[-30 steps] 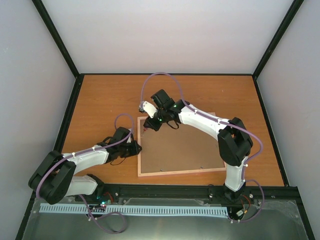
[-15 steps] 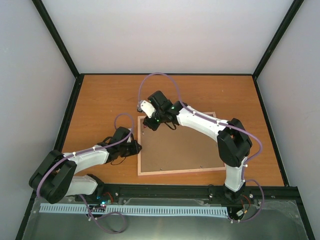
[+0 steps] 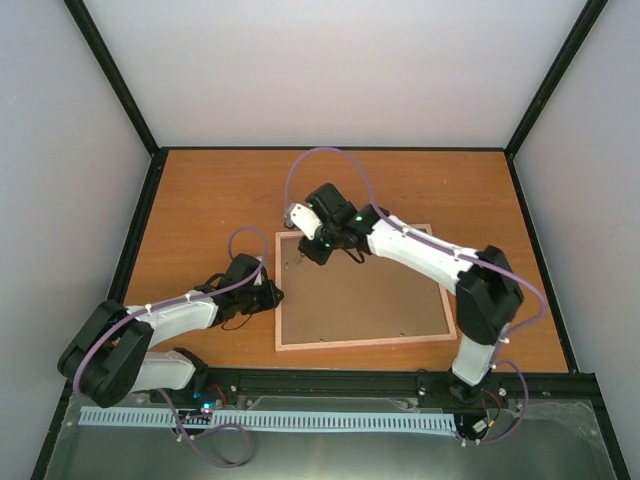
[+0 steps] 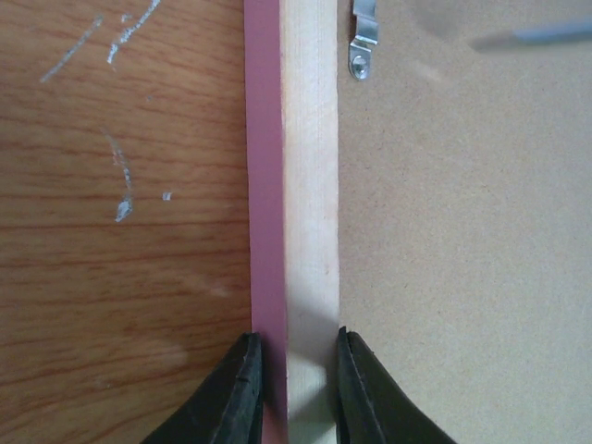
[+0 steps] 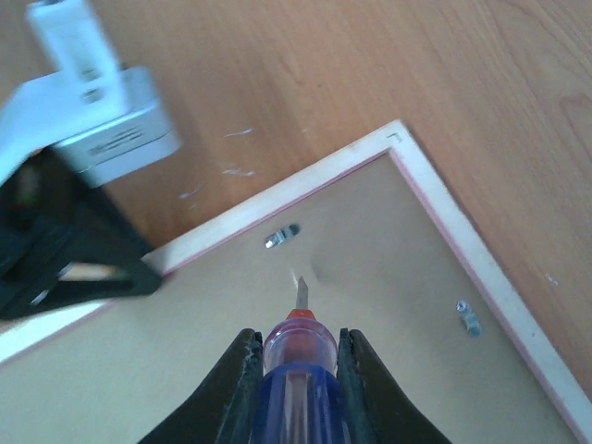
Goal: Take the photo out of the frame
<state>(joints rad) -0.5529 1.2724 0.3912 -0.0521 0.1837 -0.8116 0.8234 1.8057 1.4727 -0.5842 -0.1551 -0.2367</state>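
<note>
Lying back-up on the counter [image 3: 200, 200], the frame [image 3: 360, 295] has its left edge pinched between your left jaws; your right jaws clamp the screwdriver [image 5: 298, 356], its tip above the far-left corner.

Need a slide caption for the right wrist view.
Right gripper holds a blue-handled screwdriver, tip poised near a metal clip on the brown board back of the pink-edged picture frame.

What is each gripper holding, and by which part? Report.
Left gripper clamps the frame by its left rail; right gripper grips the screwdriver by its handle.
</note>
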